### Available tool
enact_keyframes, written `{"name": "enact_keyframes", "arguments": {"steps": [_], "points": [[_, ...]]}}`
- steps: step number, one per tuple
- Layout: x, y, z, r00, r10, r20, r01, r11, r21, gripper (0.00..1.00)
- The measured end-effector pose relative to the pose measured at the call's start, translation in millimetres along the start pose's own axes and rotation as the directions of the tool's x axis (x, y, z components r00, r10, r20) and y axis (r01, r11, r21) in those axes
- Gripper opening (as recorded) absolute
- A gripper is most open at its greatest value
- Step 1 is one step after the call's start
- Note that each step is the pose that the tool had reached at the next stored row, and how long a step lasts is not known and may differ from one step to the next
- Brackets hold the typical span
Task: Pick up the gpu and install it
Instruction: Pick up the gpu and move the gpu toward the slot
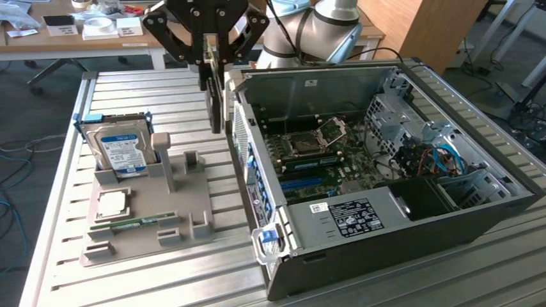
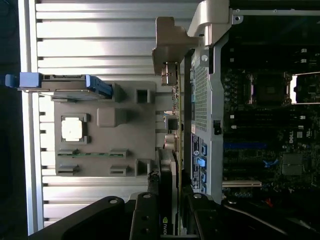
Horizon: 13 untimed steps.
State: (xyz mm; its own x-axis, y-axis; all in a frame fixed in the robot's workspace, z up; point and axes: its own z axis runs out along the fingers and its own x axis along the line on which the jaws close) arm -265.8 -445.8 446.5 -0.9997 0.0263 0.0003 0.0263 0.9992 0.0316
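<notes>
At the exterior view's left, a blue-labelled hard drive [image 1: 124,146] stands upright in a grey tray [image 1: 189,192] on the slatted metal table [image 1: 137,89]. A square processor chip [image 1: 114,203] lies flat and a narrow green RAM stick [image 1: 137,222] stands on edge in the tray nearer the camera. Right of the tray, the gripper [image 1: 216,75] hangs over the strip of table between the tray and the computer case [image 1: 384,243]. Its jaws are partly closed and clamped on the gpu [image 1: 215,109], which is lifted clear of the tray. The gpu is a thin flat card seen nearly edge-on and looks dark in the exterior view. Its long axis is level, and it is held on edge in the jaws just beside the case's perforated rear wall. In the wrist view the gripper [image 2: 169,207] pinches the gpu [image 2: 168,170] at its near end. The card's dark face there carries a small green logo, a green board edge shows on the side toward the case, and the pale metal bracket [image 2: 172,45] is at the end away from the gripper. At the exterior view's right, the case lies open on its side with the motherboard [image 1: 316,153] exposed.
</notes>
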Motion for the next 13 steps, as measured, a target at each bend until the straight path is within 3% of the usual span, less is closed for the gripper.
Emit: {"name": "enact_keyframes", "arguments": {"steps": [13], "points": [[-32.4,0.8,0.0,1.0,0.0,-0.0001,0.0,1.0,0.0,0.27]]}}
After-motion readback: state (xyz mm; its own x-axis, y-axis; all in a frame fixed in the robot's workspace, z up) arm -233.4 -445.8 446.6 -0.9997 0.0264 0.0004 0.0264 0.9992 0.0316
